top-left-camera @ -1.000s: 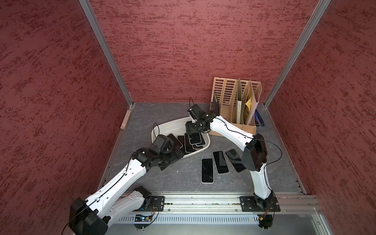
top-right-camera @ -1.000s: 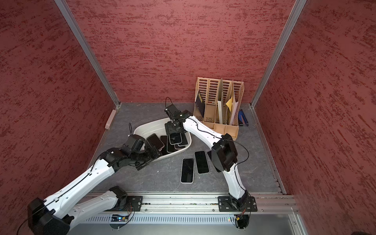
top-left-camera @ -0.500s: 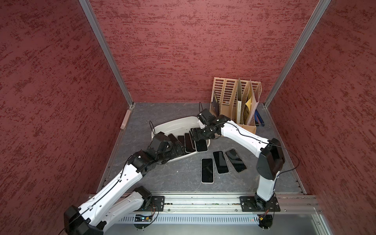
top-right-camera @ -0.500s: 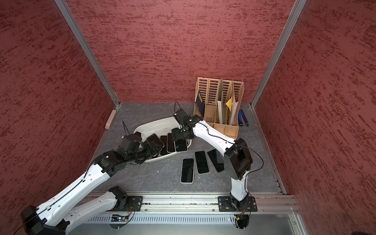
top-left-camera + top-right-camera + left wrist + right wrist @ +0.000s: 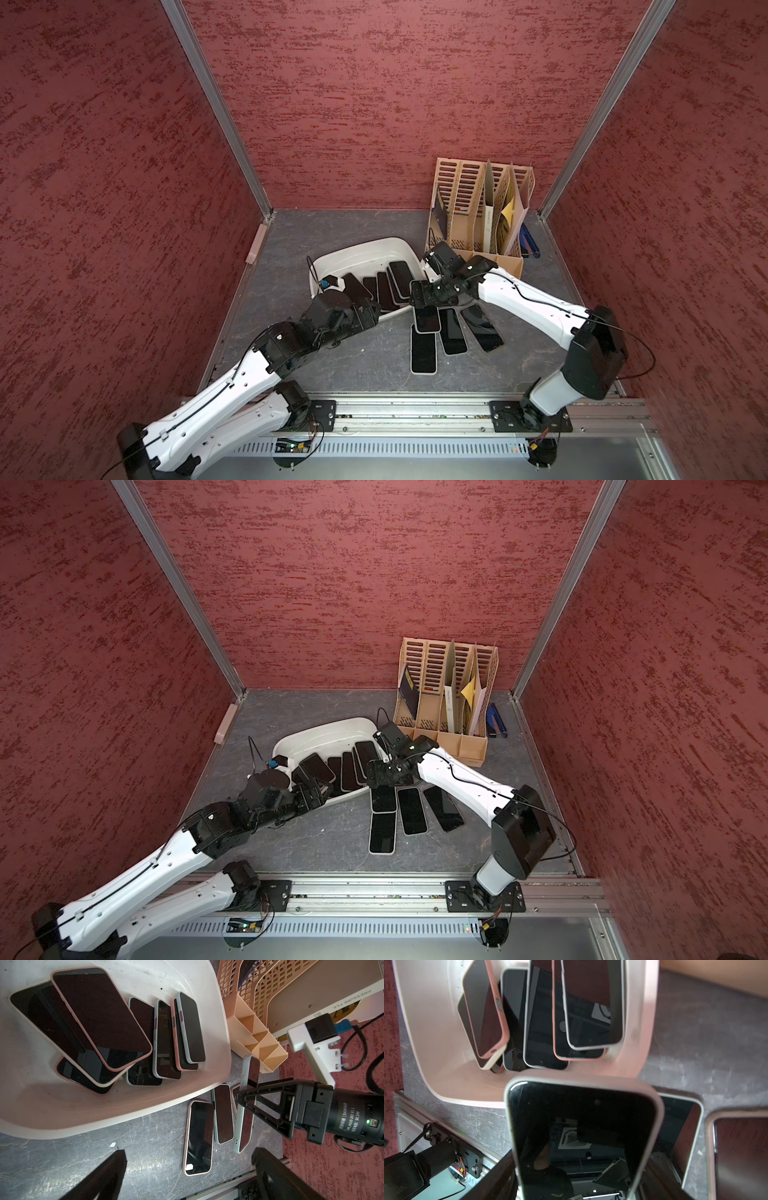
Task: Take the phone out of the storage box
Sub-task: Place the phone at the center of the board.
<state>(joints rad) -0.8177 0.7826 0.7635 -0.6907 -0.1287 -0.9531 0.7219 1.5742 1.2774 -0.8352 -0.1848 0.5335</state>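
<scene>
The white storage box [image 5: 357, 253] sat on the grey tabletop [image 5: 353, 365] with stacked phones [image 5: 395, 282] inside. At its 6 o'clock rim hovered the left gripper [image 5: 368, 312], jaws wide apart. Outside its 4 o'clock corner, the right gripper [image 5: 246, 1096] was clamped on a pale-cased phone [image 5: 246, 1124] above three loose phones [image 5: 453, 338].

Storage box [image 5: 104, 1118]: smooth white plastic, slight sheen, dark specks on the inner wall. Phone [image 5: 581, 1136]: glossy black glass screen with mirror reflections; pale case, matt, smooth. File organizer [image 5: 245, 1028]: beige plastic, matt. Table [image 5: 145, 1147]: grey, veined stone pattern, matt. Walls [image 5: 374, 104]: red, rough-textured. Rail [image 5: 415, 405]: bare metal, dull sheen.
</scene>
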